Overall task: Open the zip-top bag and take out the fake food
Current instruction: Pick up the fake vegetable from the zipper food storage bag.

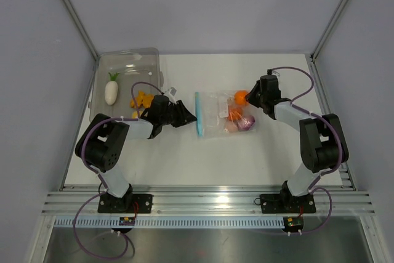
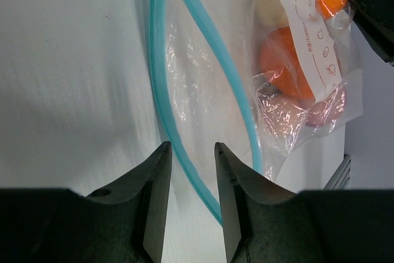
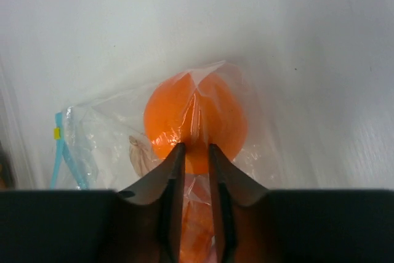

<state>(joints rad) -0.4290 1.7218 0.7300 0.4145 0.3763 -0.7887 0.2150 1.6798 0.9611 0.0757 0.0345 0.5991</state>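
Observation:
The zip-top bag (image 1: 215, 115) lies flat mid-table, its blue zip strip (image 1: 198, 114) on the left end. In the left wrist view the two strip halves (image 2: 161, 90) stand apart, so the mouth is open. My left gripper (image 1: 189, 115) is open, its fingers (image 2: 192, 147) straddling one strip half. My right gripper (image 1: 248, 100) is closing on a fold of the bag's closed end (image 3: 196, 147), over an orange piece (image 3: 215, 115). More fake food is in the bag: another orange piece (image 1: 234, 114), a purple onion (image 1: 246, 122) and a pinkish egg (image 1: 231, 126).
A smoky translucent tray (image 1: 129, 63) stands at the back left, holding a white radish (image 1: 111, 90) and small orange and yellow pieces (image 1: 141, 100). A white label (image 2: 311, 35) is stuck on the bag. Grey walls enclose the table.

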